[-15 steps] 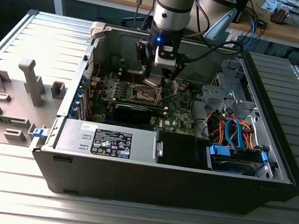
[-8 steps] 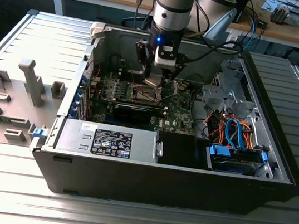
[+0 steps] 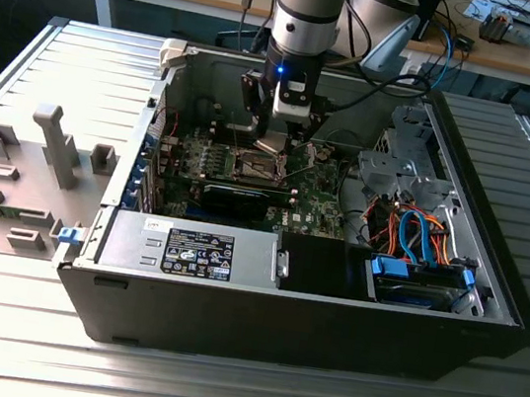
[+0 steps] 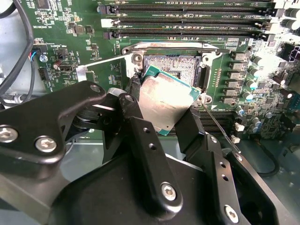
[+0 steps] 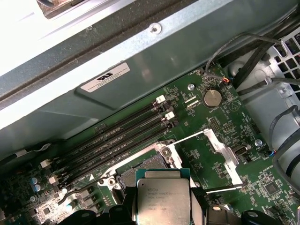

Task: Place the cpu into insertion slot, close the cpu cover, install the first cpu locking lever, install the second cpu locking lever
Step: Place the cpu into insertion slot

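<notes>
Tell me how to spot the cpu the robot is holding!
Look inside the open computer case for the green circuit board. Over its square insertion slot, the black pincer grips the cpu. It is the small flat square with a shiny silver-grey top and a green edge, unlike the long black slots nearby.

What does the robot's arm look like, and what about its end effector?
The arm is a round silver-grey tube with a dark band and a small blue light. Black cables hang beside it. The end effector is black metal, with two long flat fingers dotted with small holes and shiny silver screws.
</notes>
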Available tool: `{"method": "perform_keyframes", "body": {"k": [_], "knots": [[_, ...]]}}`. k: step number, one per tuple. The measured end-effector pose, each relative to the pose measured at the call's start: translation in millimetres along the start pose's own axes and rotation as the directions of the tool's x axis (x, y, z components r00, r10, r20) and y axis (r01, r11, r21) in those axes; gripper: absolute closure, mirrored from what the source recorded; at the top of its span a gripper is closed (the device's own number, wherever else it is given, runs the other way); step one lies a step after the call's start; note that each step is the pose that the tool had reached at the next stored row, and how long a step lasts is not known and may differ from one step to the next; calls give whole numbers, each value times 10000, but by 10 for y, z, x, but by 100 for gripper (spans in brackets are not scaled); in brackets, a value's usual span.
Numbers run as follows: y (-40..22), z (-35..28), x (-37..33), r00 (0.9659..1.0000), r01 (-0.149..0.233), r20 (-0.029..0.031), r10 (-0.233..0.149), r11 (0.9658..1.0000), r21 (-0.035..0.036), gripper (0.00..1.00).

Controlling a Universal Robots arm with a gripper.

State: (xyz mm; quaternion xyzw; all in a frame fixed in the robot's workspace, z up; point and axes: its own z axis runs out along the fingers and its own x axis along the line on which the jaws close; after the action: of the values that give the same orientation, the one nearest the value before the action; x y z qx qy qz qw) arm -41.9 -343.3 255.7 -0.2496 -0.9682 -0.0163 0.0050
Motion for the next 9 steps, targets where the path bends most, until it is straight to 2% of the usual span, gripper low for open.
{"method": "perform_keyframes", "body": {"k": [2,9], "knots": [[0,4,0,9999,-111,3,111,9999,-2,46],[0,4,0,9999,-138,4,138,9999,-3,46]]}}
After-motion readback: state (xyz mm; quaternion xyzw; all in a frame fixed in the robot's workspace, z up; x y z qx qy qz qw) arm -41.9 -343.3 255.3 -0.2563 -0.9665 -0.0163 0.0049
